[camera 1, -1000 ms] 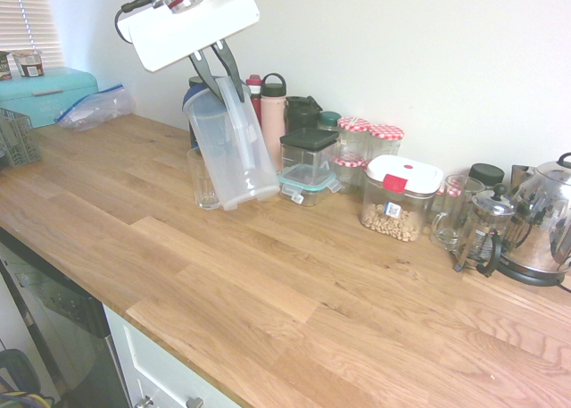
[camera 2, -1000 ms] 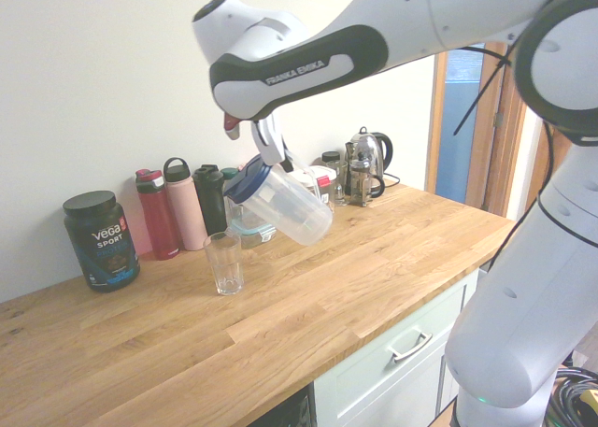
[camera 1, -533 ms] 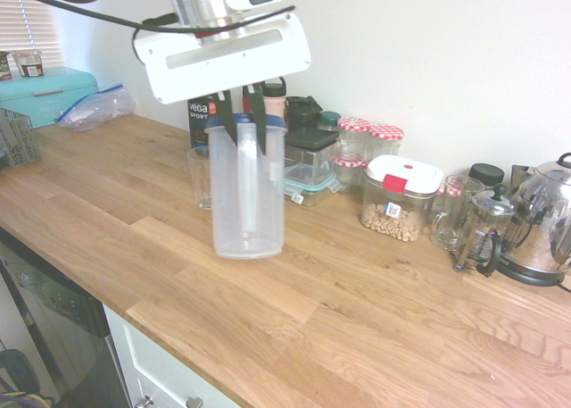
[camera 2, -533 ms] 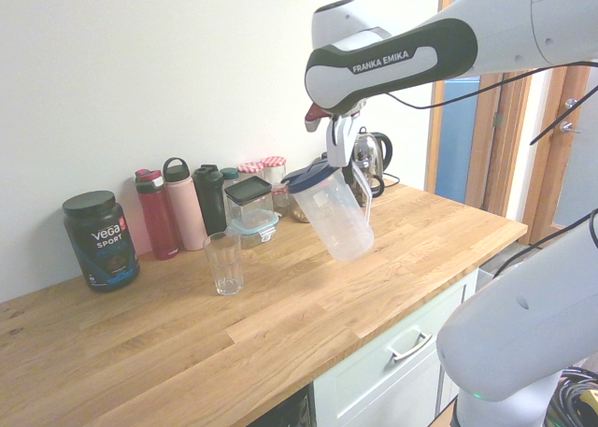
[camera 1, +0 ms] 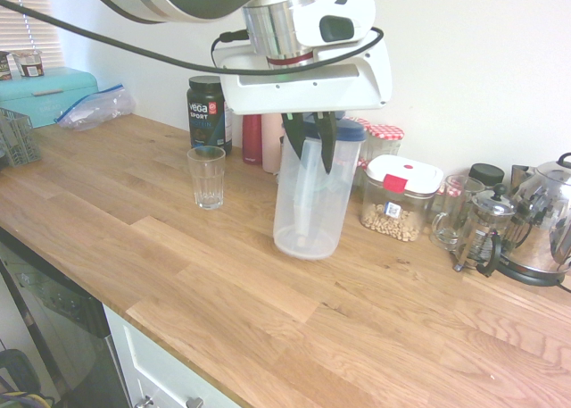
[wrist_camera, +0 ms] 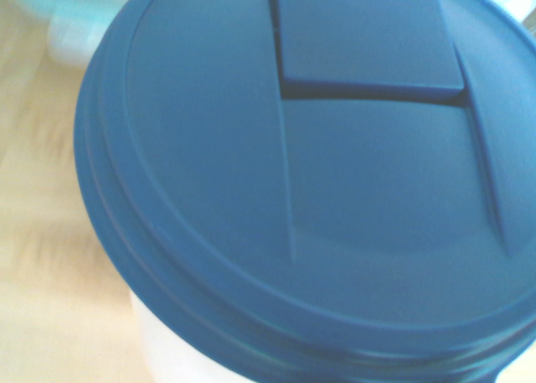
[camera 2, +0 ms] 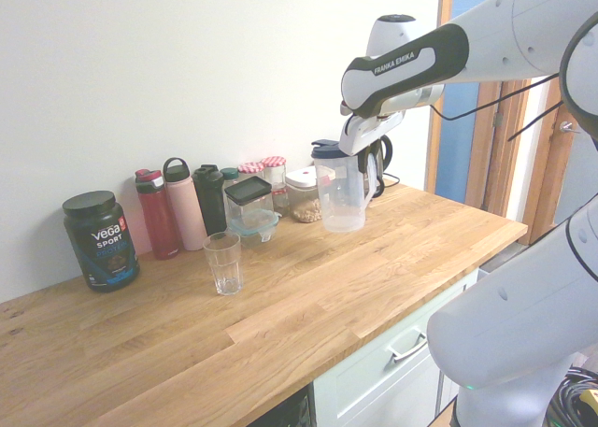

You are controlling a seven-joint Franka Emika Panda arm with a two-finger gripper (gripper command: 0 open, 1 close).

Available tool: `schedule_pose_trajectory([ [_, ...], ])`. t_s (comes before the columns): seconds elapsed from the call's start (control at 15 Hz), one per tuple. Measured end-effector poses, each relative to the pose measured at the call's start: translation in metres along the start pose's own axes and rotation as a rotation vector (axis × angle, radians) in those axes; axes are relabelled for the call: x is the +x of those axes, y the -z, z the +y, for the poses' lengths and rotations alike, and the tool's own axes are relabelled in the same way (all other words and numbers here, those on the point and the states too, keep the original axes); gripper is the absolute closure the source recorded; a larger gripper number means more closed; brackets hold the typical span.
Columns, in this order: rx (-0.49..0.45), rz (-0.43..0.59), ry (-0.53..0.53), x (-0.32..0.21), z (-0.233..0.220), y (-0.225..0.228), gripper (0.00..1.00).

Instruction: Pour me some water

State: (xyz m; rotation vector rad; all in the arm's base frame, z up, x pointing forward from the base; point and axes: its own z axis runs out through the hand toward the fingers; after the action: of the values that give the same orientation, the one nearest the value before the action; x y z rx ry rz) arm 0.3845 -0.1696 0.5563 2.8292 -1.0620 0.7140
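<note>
Fingers (camera 1: 311,138) clamped on pitcher (camera 1: 308,203) handle

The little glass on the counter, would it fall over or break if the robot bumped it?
The glass is probably fragile: it looks like thin clear glass. It seems light, since I can't see any water in it, so a nudge would likely slide it on the smooth wooden counter. It is taller than wide and stands alone, so a hard bump near the rim might tip it.
</note>
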Motion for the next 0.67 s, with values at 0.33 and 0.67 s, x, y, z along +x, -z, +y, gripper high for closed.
schedule_pose_trajectory([
  [0.33,0.037,0.178,-0.208,-0.026,0.024,-0.035,1.00],
  [0.67,-0.006,0.265,-0.314,-0.057,0.031,-0.064,1.00],
])
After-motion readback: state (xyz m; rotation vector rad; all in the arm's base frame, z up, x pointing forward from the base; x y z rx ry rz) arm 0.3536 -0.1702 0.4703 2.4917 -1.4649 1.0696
